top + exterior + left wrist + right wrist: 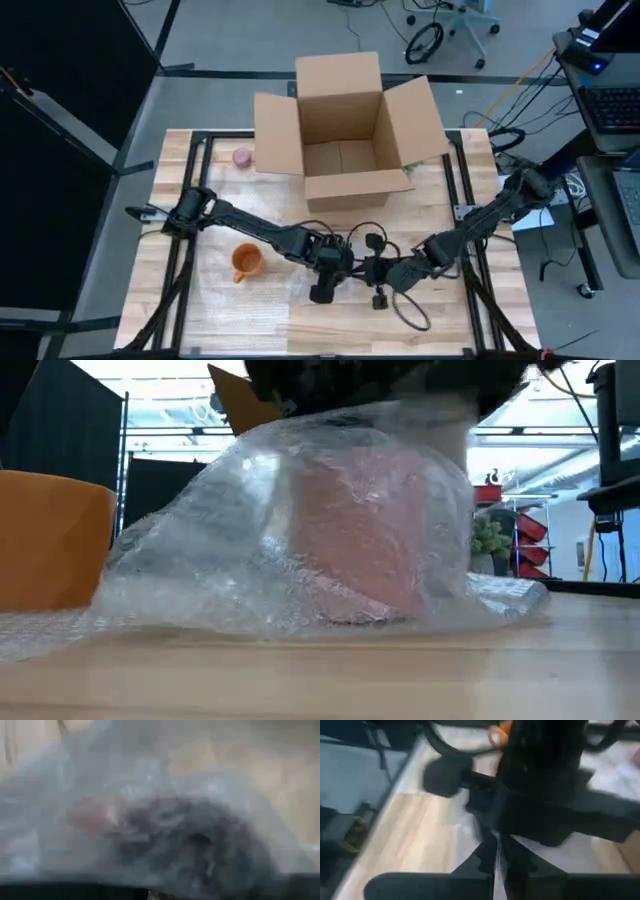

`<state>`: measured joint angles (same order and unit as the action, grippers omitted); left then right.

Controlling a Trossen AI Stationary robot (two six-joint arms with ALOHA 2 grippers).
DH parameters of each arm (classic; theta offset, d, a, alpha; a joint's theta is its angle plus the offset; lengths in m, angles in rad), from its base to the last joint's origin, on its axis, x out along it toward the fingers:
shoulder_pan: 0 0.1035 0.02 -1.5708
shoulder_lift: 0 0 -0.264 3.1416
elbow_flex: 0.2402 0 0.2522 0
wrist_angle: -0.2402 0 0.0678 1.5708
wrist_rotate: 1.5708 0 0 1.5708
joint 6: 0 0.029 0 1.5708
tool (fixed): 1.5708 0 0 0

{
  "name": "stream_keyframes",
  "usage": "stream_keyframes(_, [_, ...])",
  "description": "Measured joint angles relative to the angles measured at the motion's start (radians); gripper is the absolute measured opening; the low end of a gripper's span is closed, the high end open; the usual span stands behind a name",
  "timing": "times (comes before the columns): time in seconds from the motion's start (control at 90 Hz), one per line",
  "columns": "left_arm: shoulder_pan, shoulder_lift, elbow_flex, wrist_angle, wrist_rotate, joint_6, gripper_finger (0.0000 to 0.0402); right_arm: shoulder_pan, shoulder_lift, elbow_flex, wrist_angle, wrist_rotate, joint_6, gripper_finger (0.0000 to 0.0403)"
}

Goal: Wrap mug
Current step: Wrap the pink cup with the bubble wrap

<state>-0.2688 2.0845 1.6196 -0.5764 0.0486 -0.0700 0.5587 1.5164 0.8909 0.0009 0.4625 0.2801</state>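
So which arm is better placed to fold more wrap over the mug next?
Probably the left: its claw sits over the clear bubble wrap covering the pink mug. The right claw is beside it.

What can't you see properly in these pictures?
- Pink mug, low view: blurred under the bubble wrap.
- Left gripper fingers, high view: too small; left wrist view only blur.
- Right gripper, high view: too small.
- Orange mug, low view: cut off by the edge.
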Motion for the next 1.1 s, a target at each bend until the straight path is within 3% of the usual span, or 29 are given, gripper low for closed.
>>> stream_keyframes(0.233, [0.0,0.0,-0.001,-0.008,0.001,0.006,0.0136,-0.038,0.048,0.0,0.045,-0.055,-0.015,0.0])
stream_keyframes(0.456, [0.0,0.0,-0.002,-0.007,0.003,0.005,0.0136,-0.08,0.115,0.002,0.106,-0.176,-0.037,0.0])
stream_keyframes(0.733, [0.0,-0.004,0.005,-0.02,-0.001,0.004,0.0136,-0.118,0.16,0.005,0.07,-0.207,0.009,0.0])
stream_keyframes(1.1, [-0.016,-0.051,0.026,-0.154,-0.012,-0.015,0.0136,-0.126,0.157,0.003,0.041,-0.199,0.024,0.0])
